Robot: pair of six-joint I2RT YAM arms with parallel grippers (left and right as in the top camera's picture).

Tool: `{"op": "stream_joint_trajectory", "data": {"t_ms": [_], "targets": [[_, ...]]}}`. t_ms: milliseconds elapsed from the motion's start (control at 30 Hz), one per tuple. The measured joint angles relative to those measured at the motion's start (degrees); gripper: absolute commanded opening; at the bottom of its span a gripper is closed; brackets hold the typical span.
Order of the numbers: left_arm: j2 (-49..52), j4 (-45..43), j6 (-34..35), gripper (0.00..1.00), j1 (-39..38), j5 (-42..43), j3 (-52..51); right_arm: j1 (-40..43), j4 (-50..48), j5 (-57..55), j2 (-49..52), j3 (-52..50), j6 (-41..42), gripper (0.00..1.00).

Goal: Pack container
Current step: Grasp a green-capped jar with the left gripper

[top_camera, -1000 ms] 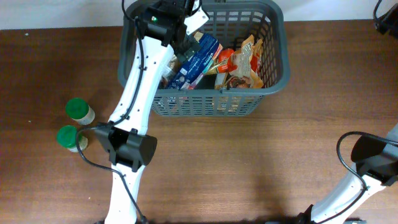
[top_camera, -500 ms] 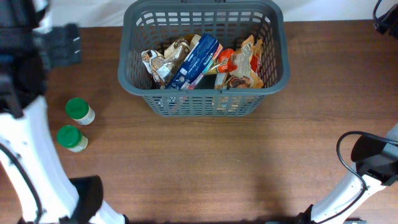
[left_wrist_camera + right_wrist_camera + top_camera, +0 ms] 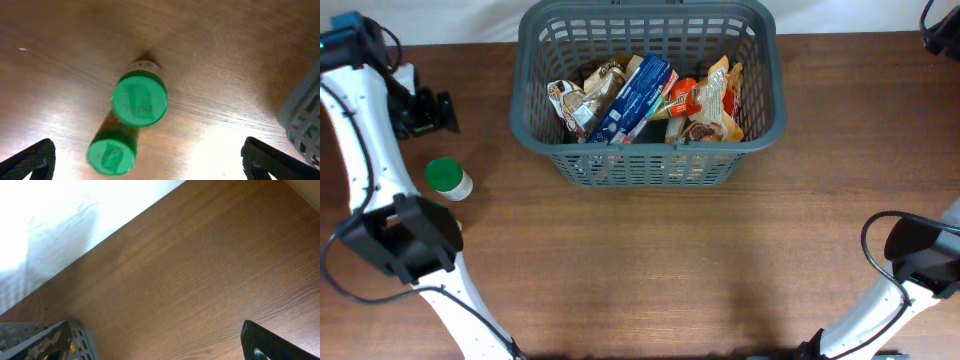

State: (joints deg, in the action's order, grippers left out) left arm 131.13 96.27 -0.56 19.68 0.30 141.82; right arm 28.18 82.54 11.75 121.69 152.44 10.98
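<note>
The dark-grey basket (image 3: 765,95) stands at the back middle of the table. It holds a blue box (image 3: 635,95), a brown bag (image 3: 572,100) and orange-red packets (image 3: 705,100). My left gripper (image 3: 436,112) hangs open and empty at the far left, above the table. In the left wrist view two green-lidded jars lie below it, one (image 3: 139,98) further off and one (image 3: 111,152) between my fingers (image 3: 30,161). The overhead view shows one jar (image 3: 446,178); my arm hides the other. My right gripper (image 3: 942,28) is open at the back right edge, away from the basket.
The right wrist view shows bare wooden table, a white wall at the back, the basket's corner (image 3: 55,335) at lower left and two black fingers (image 3: 272,342). The basket's edge (image 3: 305,115) also shows in the left wrist view.
My left arm has swung from over the basket's left end out to the far left, above the green-lidded jars. The basket and the right arm have not moved.
</note>
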Motion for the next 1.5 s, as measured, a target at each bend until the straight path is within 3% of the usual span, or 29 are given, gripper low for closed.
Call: {"op": "stream_joint_trajectory", "data": {"t_ms": [167, 433, 933, 1100, 1233, 1500], "targets": [[2.82, 0.11, 0.04, 0.99, 0.02, 0.63, -1.36, 0.0, 0.0, 0.0, 0.0, 0.0, -0.02, 0.99], [3.48, -2.38, -0.2, 1.0, 0.52, 0.76, -12.72, 0.0, 0.0, 0.0, 0.02, 0.0, 0.0, 0.99], [3.52, -14.43, -0.96, 0.99, 0.72, -3.72, -23.5, 0.0, 0.0, 0.0, 0.02, 0.0, 0.0, 0.99], [3.52, -15.74, -3.13, 0.93, 0.72, -3.48, -24.13, 0.0, 0.0, 0.0, 0.04, 0.0, 0.02, 0.99], [3.52, -15.8, -4.28, 0.71, 0.72, -3.37, -24.13, 0.0, 0.0, 0.0, 0.04, 0.0, 0.0, 0.99], [3.52, -14.62, -4.85, 0.7, 0.72, -3.28, -24.2, 0.0, 0.0, 0.0, 0.04, 0.0, 0.0, 0.99]]}}
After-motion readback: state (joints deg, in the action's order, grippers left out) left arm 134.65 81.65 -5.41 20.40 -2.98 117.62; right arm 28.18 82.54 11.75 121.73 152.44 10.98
